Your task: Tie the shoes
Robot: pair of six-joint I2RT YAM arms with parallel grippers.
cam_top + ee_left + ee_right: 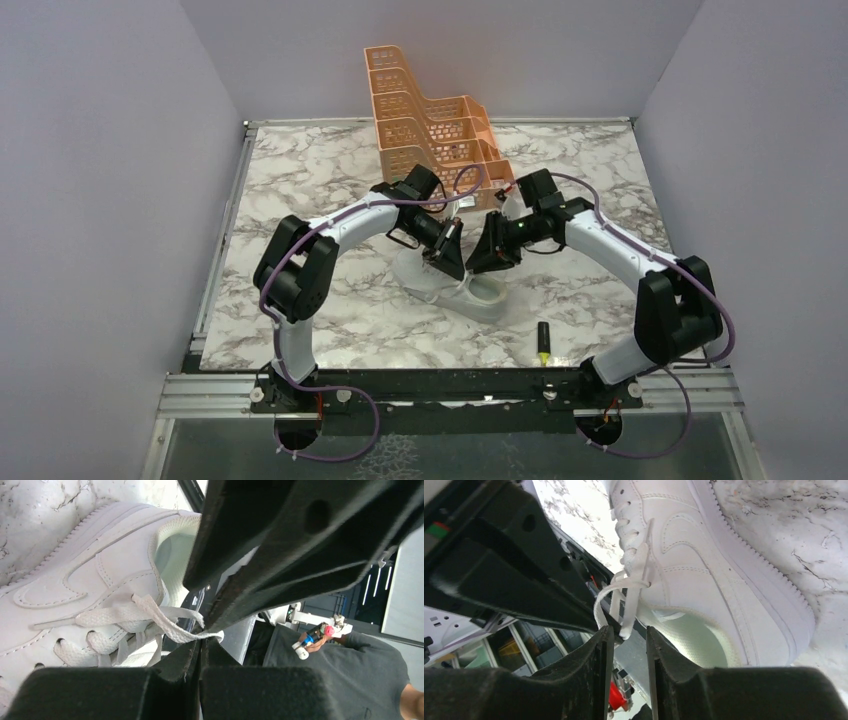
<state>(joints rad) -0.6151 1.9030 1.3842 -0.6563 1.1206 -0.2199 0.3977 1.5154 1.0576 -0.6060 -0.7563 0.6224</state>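
1. The sneaker (pixel 470 295) lies on its sole near the middle of the table (pixel 320 200), heel opening toward the near right and toe toward the far left.
2. Both grippers are directly above the laced part of the sneaker. The left one comes in from the left and the right one from the right.
3. The left gripper (pixel 201 647) has its fingers pressed together with no gap. They pinch a strand of the flat white lace (pixel 165 622) at the fingertips.
4. From that pinch the strand runs down, loosely curved, to the upper eyelets.
5. The right gripper (pixel 629 637) has its fingers apart, with a narrow slot between them.
6. A bend of the lace held by the left gripper is just at the mouth of that slot. It cannot be determined whether the lace touches either finger, and nothing is clamped there.
7. Sneaker material: smooth white upper with stitched panels, a padded mesh-like collar lining, a pale insole, and a ribbed white sole edge.
8. Lace material: flat woven tape, threaded through round eyelets and lying slack across the tongue.
9. The gripper fingers are matte black, angular blocks with straight inner faces.
10. The table surface is white marble pattern with grey veining.
11. An orange plastic rack (pixel 430 110) with stepped tiers and lattice walls stands on the far side, just beyond the grippers.
12. A black marker (pixel 543 343) with a yellow end lies near and to the right of the sneaker, apart from it.
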